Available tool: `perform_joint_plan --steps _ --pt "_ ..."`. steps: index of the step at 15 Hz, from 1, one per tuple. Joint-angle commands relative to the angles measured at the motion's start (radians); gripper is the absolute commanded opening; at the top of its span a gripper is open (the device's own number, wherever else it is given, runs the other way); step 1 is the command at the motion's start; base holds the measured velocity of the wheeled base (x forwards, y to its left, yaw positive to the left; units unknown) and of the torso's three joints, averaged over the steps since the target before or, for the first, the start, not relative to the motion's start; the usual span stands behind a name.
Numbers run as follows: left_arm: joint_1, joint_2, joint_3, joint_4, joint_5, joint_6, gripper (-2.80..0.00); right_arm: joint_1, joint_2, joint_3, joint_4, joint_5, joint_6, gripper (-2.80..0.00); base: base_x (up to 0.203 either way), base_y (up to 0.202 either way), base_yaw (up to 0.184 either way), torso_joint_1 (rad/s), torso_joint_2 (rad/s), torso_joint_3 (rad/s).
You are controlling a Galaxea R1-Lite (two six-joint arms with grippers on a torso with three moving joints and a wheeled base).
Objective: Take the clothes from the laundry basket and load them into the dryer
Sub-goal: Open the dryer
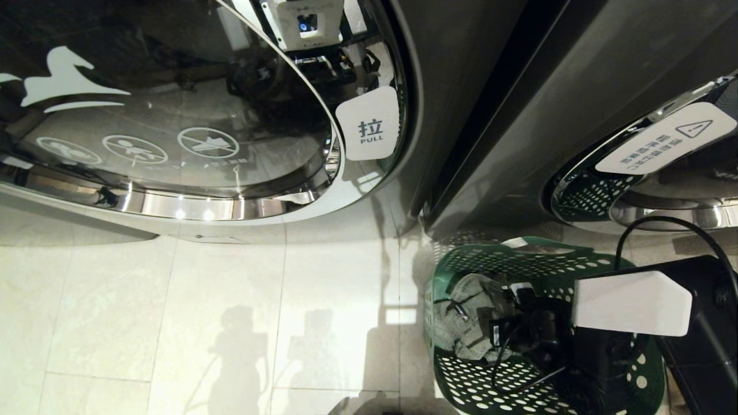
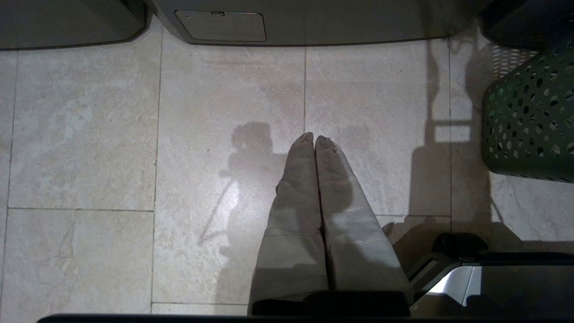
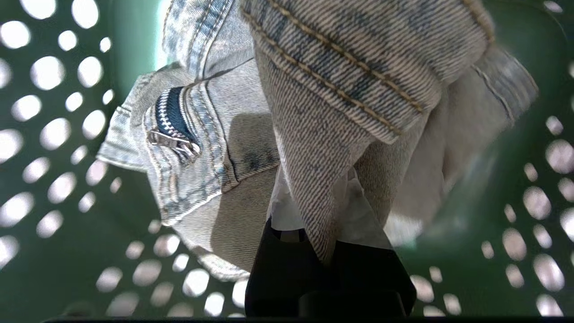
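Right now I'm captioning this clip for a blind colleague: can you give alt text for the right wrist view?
The right gripper is shut on a fold of pale, washed denim garment with tan stitching and a metal zipper, inside the green laundry basket, whose round-holed walls fill the background.

Right arm reaches down from the lower right of the head view, white wrist cover on top, black cable looping over it, forearm angled toward the left. Right gripper is clamped tight with a fold of denim garment pinched between its fingers, the fabric bunched over the fingertips so they are mostly hidden. Left gripper is closed empty, its two cloth-covered fingers pressed flat together along their whole length and pointing down, well off to the side of the right arm
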Motion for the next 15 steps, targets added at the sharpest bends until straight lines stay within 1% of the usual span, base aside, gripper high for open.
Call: perform_joint_plan --steps 1,5,7,9,11,14,15 --pt "0.0 0.0 0.0 0.0 0.0 0.0 -2.8 0.006 -0.106 0.08 -0.009 0.003 0.029 -2.8 0.0 0.0 0.0 0.0 0.0 0.0" --pt "0.001 0.0 0.0 -0.002 0.0 -0.001 -2.8 0.019 -0.37 0.281 0.036 0.009 0.137 -2.8 0.0 0.0 0.0 0.0 0.0 0.0" --pt "0.0 0.0 0.0 -0.005 0.0 -0.008 -2.8 0.033 -0.509 0.37 0.066 0.008 0.16 -2.8 0.0 0.0 0.0 0.0 0.0 0.0" --pt "0.0 0.0 0.0 -0.005 0.0 -0.017 -2.8 0.047 -0.641 0.43 0.108 0.003 0.163 -2.8 0.0 0.0 0.0 0.005 0.0 0.11" --pt "0.0 0.0 0.0 -0.005 0.0 -0.017 -2.8 0.053 -0.769 0.451 0.177 -0.005 0.148 -2.8 0.0 0.0 0.0 0.001 0.01 0.176" --pt "0.0 0.0 0.0 -0.005 0.0 -0.017 -2.8 0.07 -0.984 0.458 0.353 -0.021 0.119 -2.8 0.0 0.0 0.0 -0.003 0.0 0.196" --pt "0.0 0.0 0.0 -0.005 0.0 -0.017 -2.8 0.084 -1.06 0.457 0.43 -0.033 0.107 -2.8 0.0 0.0 0.0 0.007 0.0 0.207"
